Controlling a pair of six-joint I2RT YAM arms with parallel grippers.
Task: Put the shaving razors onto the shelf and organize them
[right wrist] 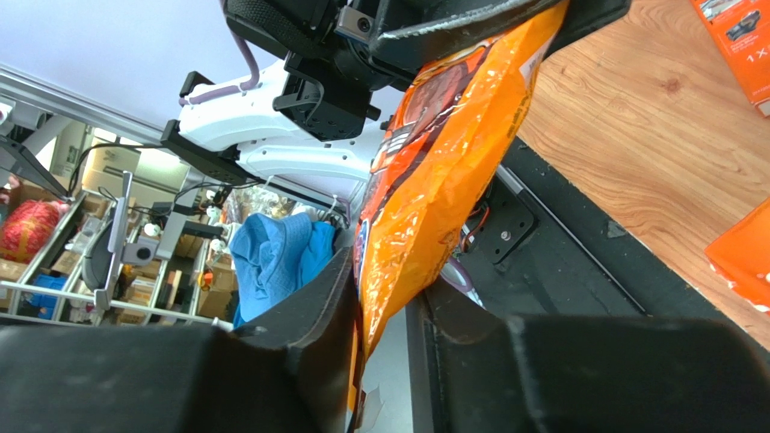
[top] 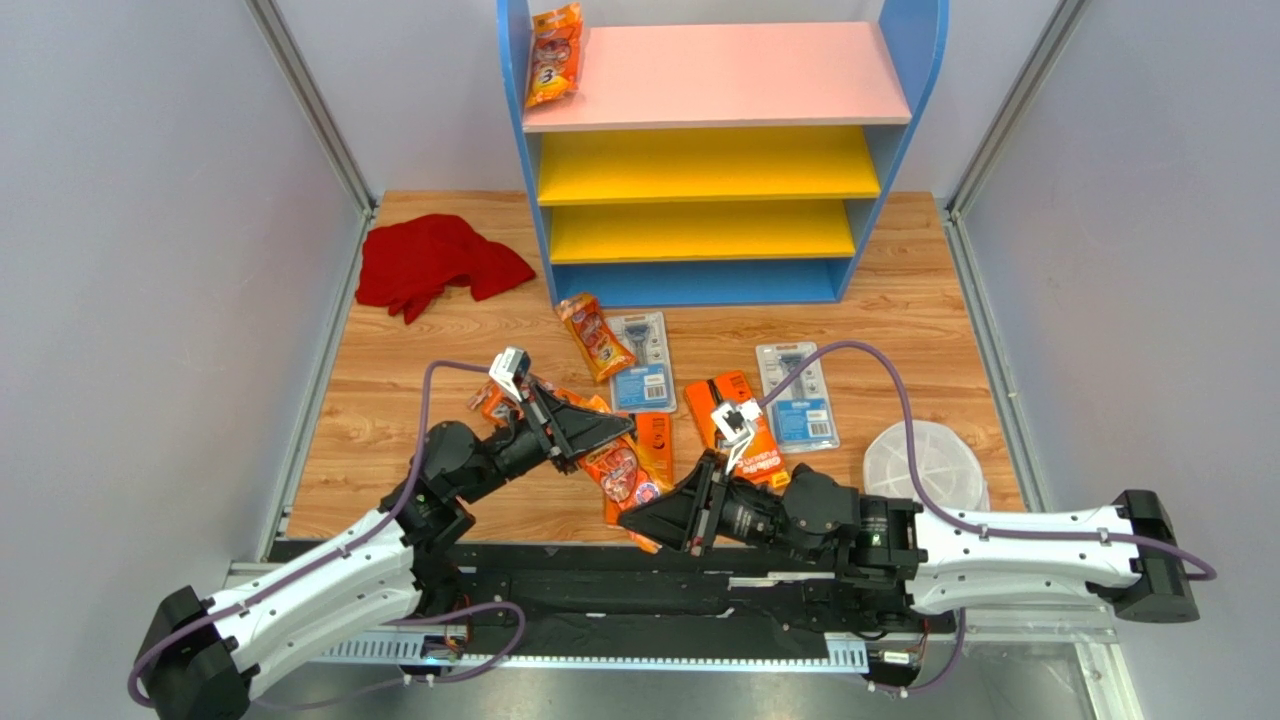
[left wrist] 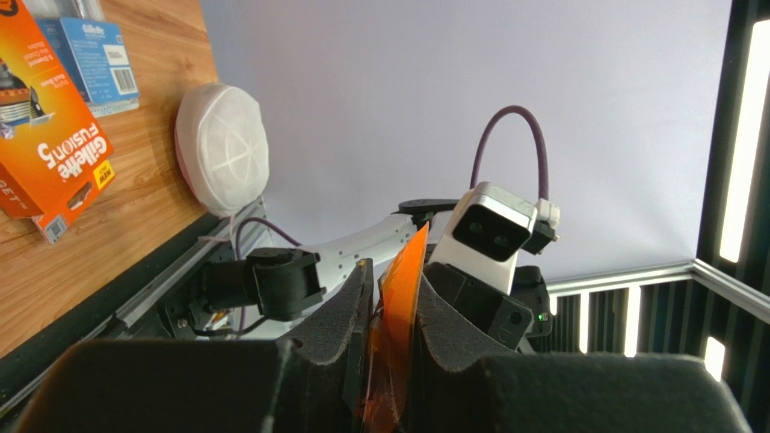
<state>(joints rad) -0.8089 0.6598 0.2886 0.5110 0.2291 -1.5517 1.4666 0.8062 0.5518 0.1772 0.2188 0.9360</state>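
Here, left arm (top: 301, 578): reaches in from 7 o'clock, wrist low, pointing to 3 o'clock.
Left jaws: pinched shut on the upper end of the bag (top: 628, 473).
Right arm (top: 1022, 548): lies along the near edge from 4 o'clock, wrist pointing to 9 o'clock.
Right jaws: closing on the bag's lower end.
Bag: between both jaws over the near desk (top: 421, 435), at 6 o'clock from the shelf (top: 751, 75).
Top view only: one pack (top: 553, 53) on the pink board's 9 o'clock end; loose packs (top: 733, 428) lie before the shelf.
Left wrist only: bag (left wrist: 398, 316) seen edge-on between the pads.
Right wrist only: the bag's crinkled face (right wrist: 434, 171), with the left jaws gripping its top.
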